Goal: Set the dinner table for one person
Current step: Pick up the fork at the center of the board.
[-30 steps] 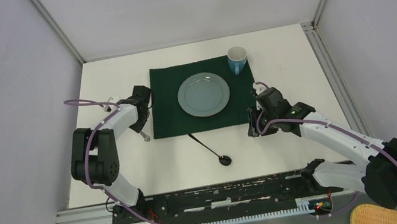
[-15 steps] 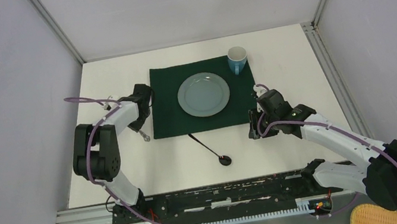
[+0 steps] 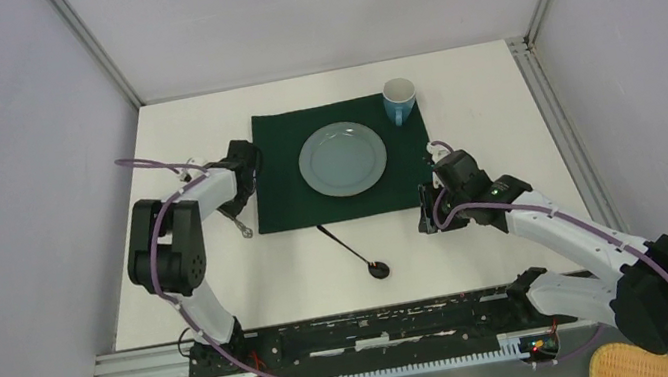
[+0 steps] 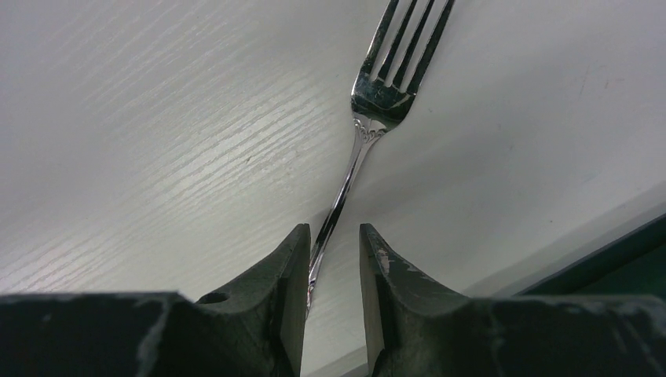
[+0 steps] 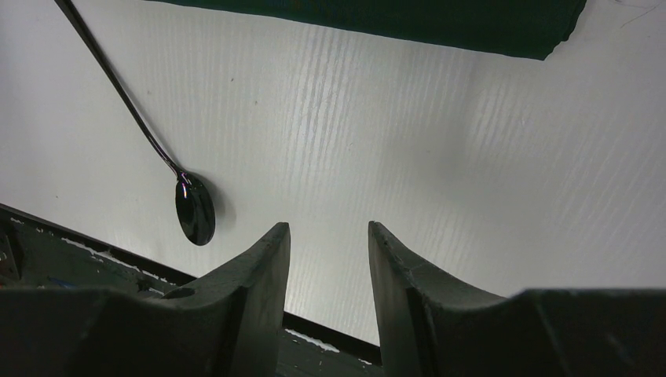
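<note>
**Fork about to be gripped beside the cloth**

The left arm's elbow has swung in toward the middle since a second ago, while the fork (image 3: 243,226) has stayed put. It lies flat on the bare white table (image 3: 189,130), just beside the left edge of the dark green cloth (image 3: 279,187) and close to its near corner. In the wrist view the left claw (image 4: 334,236) stands spread. The gap is wider than the fork's handle, which runs between the jaws and rests on the table, not pinched (it may be brushing one inner face; I cannot tell). That reads as an approach, so I judge the fork as about to be gripped, left of the plate (image 3: 342,158), which sits in the middle of the cloth.

The right arm has not shifted. The right claw (image 5: 328,232) hangs spread and empty over bare table off the cloth's near right corner. The mug (image 3: 399,100) stands at the far right corner.

The spoon (image 3: 355,251) looks like another remaining job. It lies askew on the table in front of the cloth, bowl toward the arms. The right claw is the nearer one.
</note>
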`<state>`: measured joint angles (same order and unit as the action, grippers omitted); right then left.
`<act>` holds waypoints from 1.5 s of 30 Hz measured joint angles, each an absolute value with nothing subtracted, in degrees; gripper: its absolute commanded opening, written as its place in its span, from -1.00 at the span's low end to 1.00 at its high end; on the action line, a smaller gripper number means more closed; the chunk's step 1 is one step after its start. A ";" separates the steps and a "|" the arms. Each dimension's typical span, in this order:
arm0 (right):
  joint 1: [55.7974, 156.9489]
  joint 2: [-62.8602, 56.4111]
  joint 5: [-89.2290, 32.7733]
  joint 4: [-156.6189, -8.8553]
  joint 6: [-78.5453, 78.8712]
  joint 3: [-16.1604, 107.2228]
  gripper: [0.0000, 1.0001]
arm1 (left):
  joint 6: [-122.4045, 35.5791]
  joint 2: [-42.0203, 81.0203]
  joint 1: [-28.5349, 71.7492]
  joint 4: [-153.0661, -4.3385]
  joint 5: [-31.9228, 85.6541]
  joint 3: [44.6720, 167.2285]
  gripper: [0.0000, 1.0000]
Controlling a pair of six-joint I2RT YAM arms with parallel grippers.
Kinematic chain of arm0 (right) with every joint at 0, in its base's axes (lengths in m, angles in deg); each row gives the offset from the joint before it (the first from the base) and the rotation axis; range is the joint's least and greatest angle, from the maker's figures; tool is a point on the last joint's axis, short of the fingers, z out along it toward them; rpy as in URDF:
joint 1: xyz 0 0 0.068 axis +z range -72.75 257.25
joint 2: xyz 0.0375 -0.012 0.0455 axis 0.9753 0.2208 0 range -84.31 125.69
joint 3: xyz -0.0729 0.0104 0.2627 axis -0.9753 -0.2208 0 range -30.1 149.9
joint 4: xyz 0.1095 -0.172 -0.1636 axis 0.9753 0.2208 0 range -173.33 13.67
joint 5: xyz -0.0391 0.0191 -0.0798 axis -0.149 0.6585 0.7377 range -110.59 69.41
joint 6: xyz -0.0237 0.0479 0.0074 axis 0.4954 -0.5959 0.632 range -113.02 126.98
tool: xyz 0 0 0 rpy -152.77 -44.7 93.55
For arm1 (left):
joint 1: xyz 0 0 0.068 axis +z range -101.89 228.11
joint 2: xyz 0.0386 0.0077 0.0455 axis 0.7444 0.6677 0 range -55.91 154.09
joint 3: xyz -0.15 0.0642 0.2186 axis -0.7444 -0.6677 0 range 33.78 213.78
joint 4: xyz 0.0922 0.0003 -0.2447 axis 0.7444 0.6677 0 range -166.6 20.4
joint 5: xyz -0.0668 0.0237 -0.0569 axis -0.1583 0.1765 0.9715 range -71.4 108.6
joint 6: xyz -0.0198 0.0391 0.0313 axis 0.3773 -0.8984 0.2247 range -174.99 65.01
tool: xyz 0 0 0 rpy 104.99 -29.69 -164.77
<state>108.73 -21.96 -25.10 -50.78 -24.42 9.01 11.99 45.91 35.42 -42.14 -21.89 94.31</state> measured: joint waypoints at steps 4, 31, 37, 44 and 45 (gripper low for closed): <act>108.69 -21.50 -25.10 -50.78 -24.42 9.01 -0.06 | 11.00 46.26 35.46 -42.71 -22.02 94.84 -0.26; 108.62 -20.65 -25.10 -50.71 -24.42 9.01 -0.06 | 7.46 45.22 37.28 -50.93 -21.97 90.05 -0.38; 108.62 -20.65 -25.10 -50.71 -24.42 9.01 -0.06 | 7.40 43.49 37.47 -53.38 -21.62 87.54 -0.79; 108.62 -20.65 -25.12 -50.73 -24.46 9.01 -0.06 | 6.83 42.90 37.54 -54.05 -21.32 86.84 -0.96; 108.62 -20.65 -25.12 -50.73 -24.46 9.01 -0.06 | 6.74 42.90 37.54 -54.03 -21.30 86.84 -0.96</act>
